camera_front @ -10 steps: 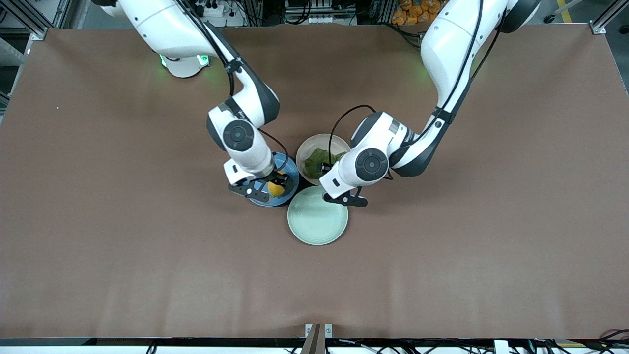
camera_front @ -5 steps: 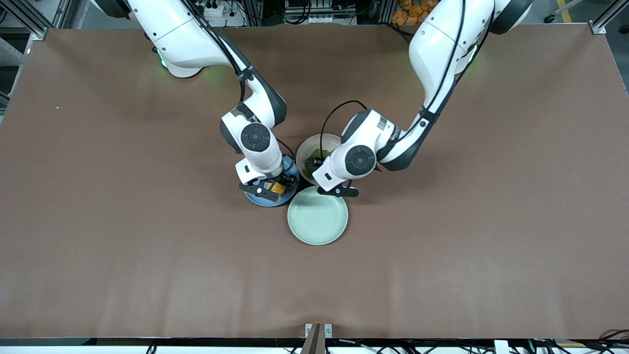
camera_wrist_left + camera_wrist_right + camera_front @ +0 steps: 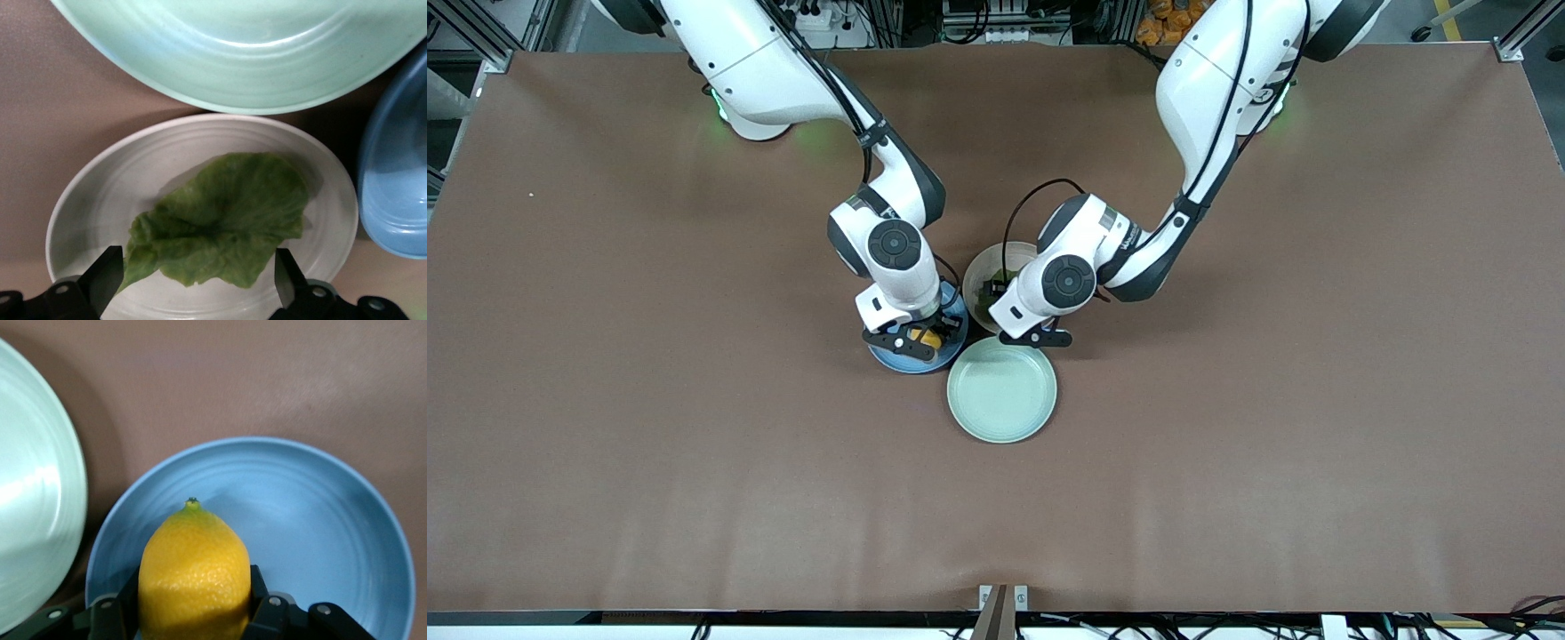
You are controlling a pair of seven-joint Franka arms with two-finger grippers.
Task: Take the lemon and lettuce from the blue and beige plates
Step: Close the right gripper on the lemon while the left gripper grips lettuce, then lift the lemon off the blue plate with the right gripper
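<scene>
Mid-worktop, well away from every edge and corner, two Franka arms work a tight cluster of three plates. The right gripper (image 3: 193, 613) is down in the blue plate (image 3: 320, 520), its jaws pressed against both flanks of the lemon (image 3: 193, 577), which lies with one pointed tip facing away from the wrist; the fruit looks gripped but appears not yet lifted off the plate. The left gripper (image 3: 199, 280) hangs low over the beige plate (image 3: 87, 200) with its jaws spread wide, straddling the lettuce (image 3: 220, 223), which lies flat in the plate's hollow, apparently lined up for a pinch across the leaf. The empty mint-green plate (image 3: 1001, 389), just beside both and nearest the front camera, plays no part in either grasp.
</scene>
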